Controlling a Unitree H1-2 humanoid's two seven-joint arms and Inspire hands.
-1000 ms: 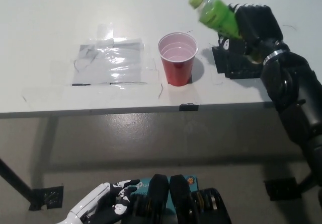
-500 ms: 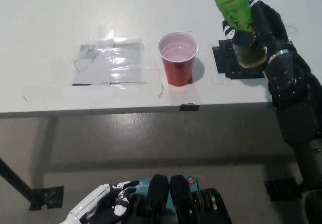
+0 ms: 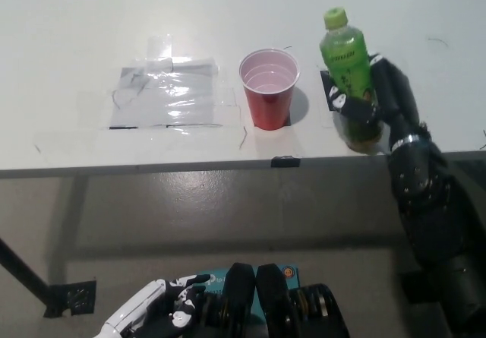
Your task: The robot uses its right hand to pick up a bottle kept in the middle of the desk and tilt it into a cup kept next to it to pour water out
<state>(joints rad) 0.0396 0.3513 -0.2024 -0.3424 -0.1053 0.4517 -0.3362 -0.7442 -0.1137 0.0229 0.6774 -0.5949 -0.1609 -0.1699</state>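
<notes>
A green bottle (image 3: 348, 64) with a green cap is held upright over the white desk (image 3: 228, 19), right of a red cup (image 3: 269, 87). My black right hand (image 3: 380, 99) is shut on the bottle's lower half, its fingers wrapped around from the right. The bottle's base is just in front of a black square mark, near the desk's front edge. The cup is upright and apart from the bottle, with a pale inside. My white left hand (image 3: 144, 319) rests low at the bottom left, below the desk.
A clear taped plastic sheet (image 3: 163, 95) lies on the desk left of the cup. The desk's front edge (image 3: 190, 165) runs across the middle. A black table leg (image 3: 26, 281) crosses the floor at the lower left.
The bottle went from tilted toward the cup, to upright in the air, to held lower over the desk in front of the black mark. My right hand came down and nearer with it.
</notes>
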